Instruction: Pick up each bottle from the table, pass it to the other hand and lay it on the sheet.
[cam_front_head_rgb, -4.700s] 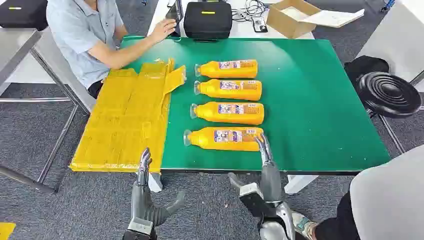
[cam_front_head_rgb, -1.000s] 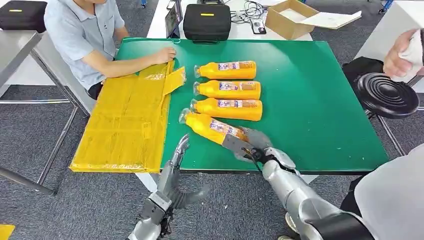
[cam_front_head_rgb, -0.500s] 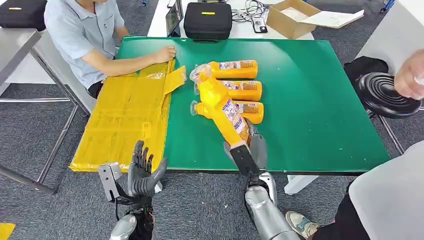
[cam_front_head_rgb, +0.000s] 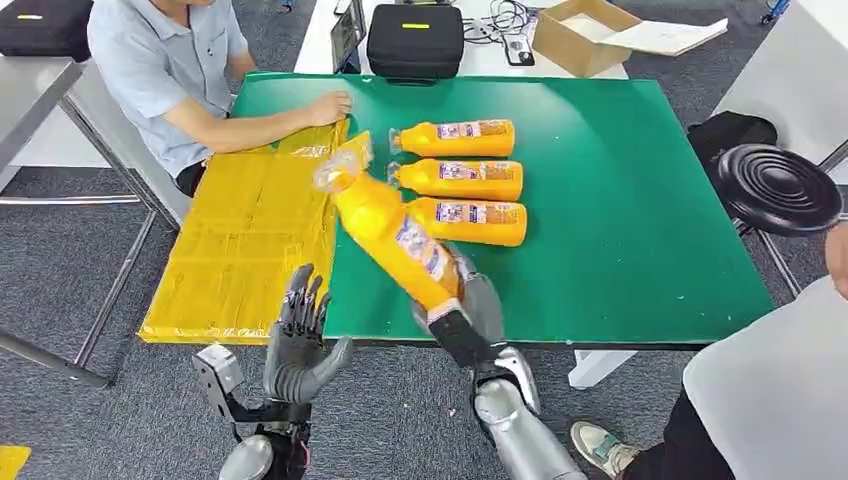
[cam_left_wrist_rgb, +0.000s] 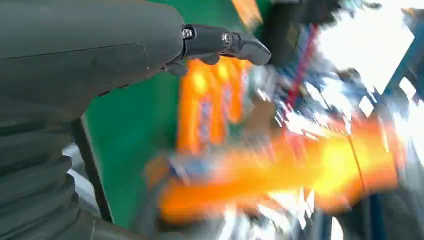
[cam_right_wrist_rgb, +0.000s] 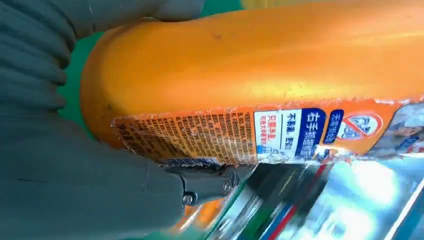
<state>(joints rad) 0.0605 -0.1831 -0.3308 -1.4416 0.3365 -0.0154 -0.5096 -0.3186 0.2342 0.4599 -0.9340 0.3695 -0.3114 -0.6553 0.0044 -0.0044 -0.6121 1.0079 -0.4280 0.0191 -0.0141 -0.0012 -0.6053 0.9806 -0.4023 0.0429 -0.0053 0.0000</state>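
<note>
I count four orange bottles. One, the held bottle (cam_front_head_rgb: 395, 238), is clamped at its base in the right robot hand (cam_front_head_rgb: 462, 318), lifted off the counter (cam_front_head_rgb: 620, 200) and tilted so its clear cap end points up toward the sheet. In the right wrist view the robot hand wraps the bottle (cam_right_wrist_rgb: 260, 85) with the label facing the camera. The other three bottles lie on their sides in a row on the green counter, caps toward the sheet: the far bottle (cam_front_head_rgb: 455, 138), the middle bottle (cam_front_head_rgb: 458, 180), the near bottle (cam_front_head_rgb: 470, 220). The held bottle's body crosses in front of the cap end of the near one.

The left robot hand (cam_front_head_rgb: 298, 340) is at the counter's near edge, just beside the sheet's near corner, palm up, fingers apart, holding nothing. Left wrist view is motion-blurred; I see a fingertip (cam_left_wrist_rgb: 245, 47) and orange smears, nothing more.

The yellow sheet (cam_front_head_rgb: 240, 240) lies on the left part of the counter, overhanging the near-left edge, nothing on it. Its far-right flap is folded up.

Around: a person in a light blue shirt (cam_front_head_rgb: 160, 60) sits at the far-left corner, one hand (cam_front_head_rgb: 330, 106) resting on the sheet's far edge. Beyond the counter there's a black case (cam_front_head_rgb: 415, 40) and an open cardboard box (cam_front_head_rgb: 580, 35). A black round stool (cam_front_head_rgb: 778, 188) is to the right. Another person's light grey clothing (cam_front_head_rgb: 770, 400) is at bottom right.
</note>
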